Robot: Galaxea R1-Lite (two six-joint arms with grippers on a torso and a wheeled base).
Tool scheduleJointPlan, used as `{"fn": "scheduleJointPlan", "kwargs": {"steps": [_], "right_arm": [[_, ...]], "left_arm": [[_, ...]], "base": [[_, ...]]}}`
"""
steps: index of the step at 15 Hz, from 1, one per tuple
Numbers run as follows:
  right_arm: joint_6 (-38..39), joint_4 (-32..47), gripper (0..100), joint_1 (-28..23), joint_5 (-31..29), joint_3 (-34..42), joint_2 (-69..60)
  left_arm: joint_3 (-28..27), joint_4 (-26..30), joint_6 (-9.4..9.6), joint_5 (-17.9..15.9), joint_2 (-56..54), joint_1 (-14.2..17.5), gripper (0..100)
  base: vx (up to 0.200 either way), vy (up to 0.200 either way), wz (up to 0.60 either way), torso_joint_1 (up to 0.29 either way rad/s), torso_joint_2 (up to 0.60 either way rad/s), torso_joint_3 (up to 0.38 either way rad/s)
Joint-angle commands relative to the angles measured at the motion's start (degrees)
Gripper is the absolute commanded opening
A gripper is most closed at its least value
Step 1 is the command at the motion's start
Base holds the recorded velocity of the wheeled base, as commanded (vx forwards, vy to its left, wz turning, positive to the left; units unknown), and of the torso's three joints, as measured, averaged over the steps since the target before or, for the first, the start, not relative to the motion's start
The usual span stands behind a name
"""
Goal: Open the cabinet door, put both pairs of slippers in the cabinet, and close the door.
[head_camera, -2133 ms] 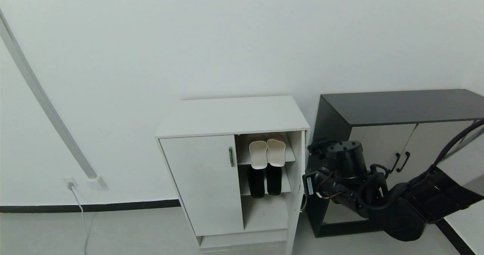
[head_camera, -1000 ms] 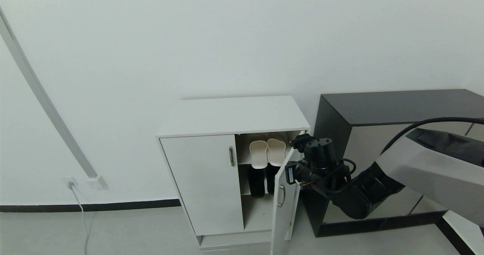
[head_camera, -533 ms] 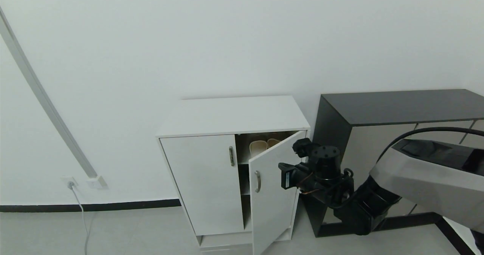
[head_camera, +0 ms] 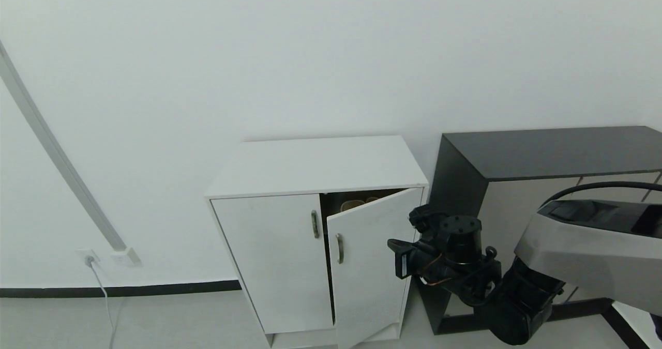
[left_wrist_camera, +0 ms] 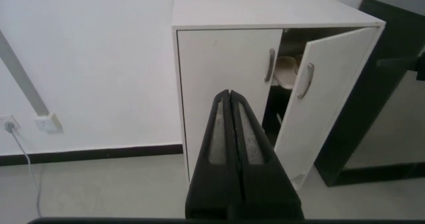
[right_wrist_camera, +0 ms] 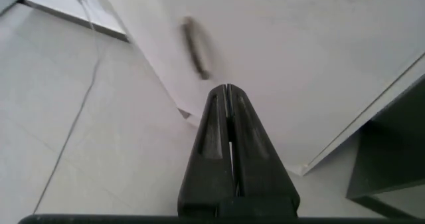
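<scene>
Your right gripper (right_wrist_camera: pixel 228 88) has its fingers pressed flat together with nothing between them. Its tip points at the outer face of the cabinet's right door (head_camera: pixel 370 256), just beside the white panel and on the hinge side of the door's handle (right_wrist_camera: pixel 194 48). You cannot tell from these views whether the tip actually touches the panel. The right arm (head_camera: pixel 457 258) reaches in low from the robot's right. Its wrist sits level with the middle of the door, in front of the black sideboard (head_camera: pixel 543 150).

Your left gripper (left_wrist_camera: pixel 229 96) is likewise clamped tight and empty. It is held well back from the cabinet (head_camera: pixel 315 165) and is aimed at the left door (left_wrist_camera: pixel 212 64).

The right door stands ajar, swung out a little at its handle edge, which leaves a narrow gap next to the left door. The left door is flush with the frame. Through that gap you can see the pale slippers (left_wrist_camera: pixel 287 69) on an upper shelf inside. In the head view their tips (head_camera: pixel 357 202) peek over the door's top edge. Lower down the gap is dark, and you cannot make out what lies there.

The cabinet stands on the floor against the white wall, with the sideboard just to its right. A wall socket (head_camera: pixel 88 258) with a cable sits low on the wall to its left.
</scene>
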Motion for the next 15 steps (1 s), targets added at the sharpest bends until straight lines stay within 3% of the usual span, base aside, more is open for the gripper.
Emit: {"fn": "scheduleJointPlan", "kwargs": {"steps": [1, 2, 15], "right_arm": [[0.0, 0.0, 0, 0.1, 0.1, 0.0, 0.4], [-0.4, 0.0, 0, 0.1, 0.1, -0.3, 0.6], [-0.8, 2.5, 0, -2.9, -0.3, -11.8, 7.7]], "left_arm": [[0.0, 0.0, -0.04, 0.0, 0.0, 0.0, 0], [0.0, 0.0, -0.04, 0.1, 0.0, 0.0, 0], [0.0, 0.0, -0.12, 0.1, 0.0, 0.0, 0]], "base": [[0.2, 0.0, 0.0, 0.012, 0.01, 0.007], [0.2, 0.0, 0.0, 0.002, 0.0, 0.002], [0.0, 0.0, 0.0, 0.0, 0.0, 0.0]]}}
